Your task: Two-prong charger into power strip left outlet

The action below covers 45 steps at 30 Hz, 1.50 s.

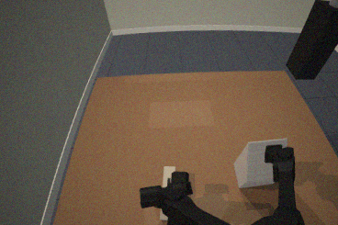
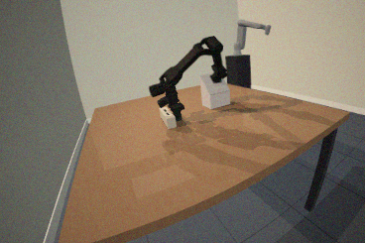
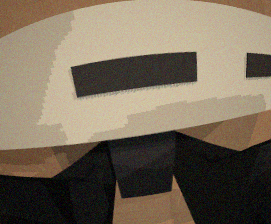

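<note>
The power strip (image 1: 169, 171) (image 2: 170, 122) (image 3: 221, 30) is a cream block on the table. In the wrist view its top face shows two dark outlet recesses, one near the middle (image 3: 136, 74) and one cut off at the right edge (image 3: 266, 65). My gripper (image 2: 176, 113) points down beside the strip. It is shut on the dark charger (image 3: 143, 165), which shows between the black fingers at the strip's lower edge in the wrist view. The charger's prongs are not visible, and whether it touches the strip cannot be told. In the top view the arm hides the fingers and part of the strip.
A white block with a sloped face (image 1: 257, 166) (image 2: 216, 99) stands on the wooden table (image 1: 119, 146) (image 2: 114, 178), close to the arm's rear part. A black pedestal (image 1: 312, 40) (image 2: 238, 70) with a grey arm on it stands beyond the table.
</note>
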Motion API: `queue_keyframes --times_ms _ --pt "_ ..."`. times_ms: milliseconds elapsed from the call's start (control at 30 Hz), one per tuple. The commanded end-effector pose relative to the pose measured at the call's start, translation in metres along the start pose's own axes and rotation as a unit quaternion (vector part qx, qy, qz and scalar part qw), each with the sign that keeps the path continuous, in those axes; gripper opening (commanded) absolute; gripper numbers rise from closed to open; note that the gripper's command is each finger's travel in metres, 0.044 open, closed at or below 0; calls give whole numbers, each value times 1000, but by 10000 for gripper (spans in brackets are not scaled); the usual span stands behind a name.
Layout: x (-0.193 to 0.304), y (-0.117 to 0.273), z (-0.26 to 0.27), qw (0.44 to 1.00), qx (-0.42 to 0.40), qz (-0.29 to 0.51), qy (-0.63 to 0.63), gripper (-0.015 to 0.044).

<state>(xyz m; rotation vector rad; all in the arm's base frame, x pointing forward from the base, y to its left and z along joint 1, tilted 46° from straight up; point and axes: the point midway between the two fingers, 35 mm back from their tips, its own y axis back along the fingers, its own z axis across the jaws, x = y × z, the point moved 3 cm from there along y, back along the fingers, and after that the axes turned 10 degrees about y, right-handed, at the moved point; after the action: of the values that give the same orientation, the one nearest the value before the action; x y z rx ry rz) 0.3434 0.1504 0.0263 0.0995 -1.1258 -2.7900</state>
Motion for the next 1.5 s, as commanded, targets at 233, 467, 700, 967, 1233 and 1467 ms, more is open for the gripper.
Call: queue_keyframes --times_ms 233,467,700,967,1233,1467 --pt "-6 3 0 1000 3 -8 7 0" --pt "-7 3 0 1000 3 -8 7 0" --pt "-7 2 0 1000 3 -8 7 0" --pt "-7 1 0 1000 3 -8 7 0" --pt "-8 1 -1 1000 3 -8 7 0" --pt "0 -1 -1 1000 0 4 -3 0"
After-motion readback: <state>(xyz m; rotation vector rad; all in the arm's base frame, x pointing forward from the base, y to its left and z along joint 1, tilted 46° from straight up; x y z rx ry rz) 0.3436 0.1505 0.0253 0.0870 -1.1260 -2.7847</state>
